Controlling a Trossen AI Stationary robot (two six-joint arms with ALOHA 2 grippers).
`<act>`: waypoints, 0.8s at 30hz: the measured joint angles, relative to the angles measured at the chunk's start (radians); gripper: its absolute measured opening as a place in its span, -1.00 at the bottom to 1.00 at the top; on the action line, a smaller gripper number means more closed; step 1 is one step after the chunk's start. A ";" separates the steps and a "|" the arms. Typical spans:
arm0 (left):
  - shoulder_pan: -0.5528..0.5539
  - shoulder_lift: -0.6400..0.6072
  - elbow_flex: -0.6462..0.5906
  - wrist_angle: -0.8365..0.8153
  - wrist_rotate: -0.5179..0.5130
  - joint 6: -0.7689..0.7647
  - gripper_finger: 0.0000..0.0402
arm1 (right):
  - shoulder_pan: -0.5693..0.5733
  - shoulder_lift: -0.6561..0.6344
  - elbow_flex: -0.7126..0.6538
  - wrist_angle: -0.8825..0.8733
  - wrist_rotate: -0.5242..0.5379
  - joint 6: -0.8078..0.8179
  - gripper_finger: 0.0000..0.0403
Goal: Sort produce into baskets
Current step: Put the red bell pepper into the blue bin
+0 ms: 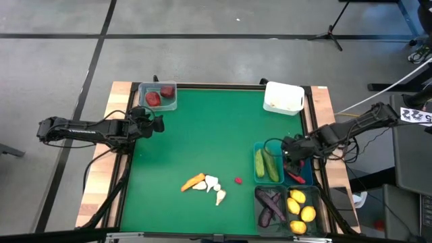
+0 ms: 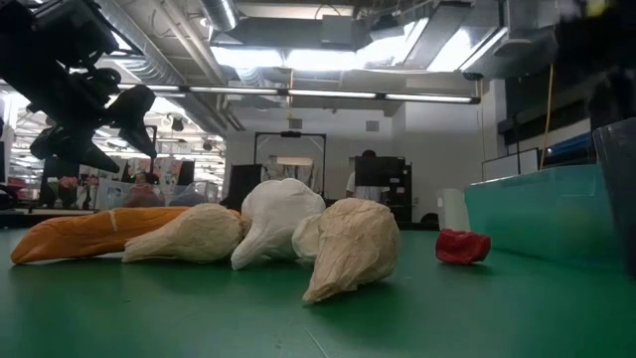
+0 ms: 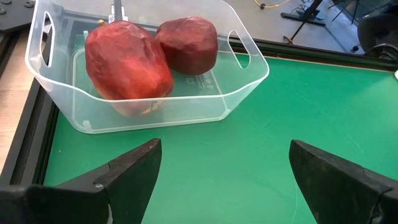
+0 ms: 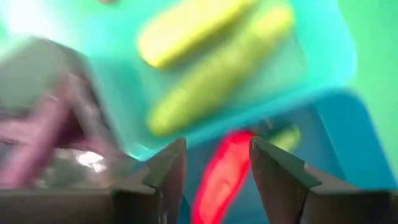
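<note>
Right gripper (image 1: pixel 291 162) is over the teal basket (image 1: pixel 310 177) at my right-hand edge of the bench (image 1: pixel 202 135), just past the neighbouring teal basket holding two cucumbers (image 1: pixel 265 164). In the right wrist view the jaws stand apart with a red pepper (image 4: pixel 221 177) lying between them, down in the basket; I see a gap on both sides of it, so I judge it to be released, not pinched. Step in hand, as I read it: drop-off of the pepper, right arm about to lift clear.

Left gripper (image 3: pixel 221 180) waits beside the clear basket (image 3: pixel 249 74) at the far left corner, jaws spread wide and empty. Two dark red round ones (image 3: pixel 127 62) already sit in that basket.

Sorted so far: eggplants (image 1: pixel 270 206) in one dark basket, lemons (image 1: pixel 300 212) in the dark basket beside it. White basket (image 1: pixel 283 98) at the far right; I cannot tell its contents.

Left on the bench, near the front middle: an orange carrot (image 2: pixel 89 234), four garlic pieces (image 2: pixel 283 224) touching one another just beside it, and a small red piece (image 2: pixel 462 246) a little apart toward the teal baskets.

Next move, my judgement: raise the right arm straight up so the jaws clear the basket wall, then go for the small red piece, which lies nearest. It is small and low, so the jaws must come down close to the mat. The garlic cluster will need picking from its outer piece to avoid nudging the rest.
</note>
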 joint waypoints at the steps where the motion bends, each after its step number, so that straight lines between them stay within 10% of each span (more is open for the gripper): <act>1: 0.000 0.000 0.000 0.000 0.000 0.000 0.72 | 0.000 0.000 0.026 0.016 0.020 -0.016 -0.13; 12: 0.000 0.000 0.000 0.000 0.000 0.000 0.72 | 0.000 0.088 0.101 0.498 0.218 -0.552 -0.13; 24: 0.000 0.000 0.000 0.000 -0.002 0.000 0.72 | -0.034 0.430 0.178 0.619 0.106 -0.736 -0.13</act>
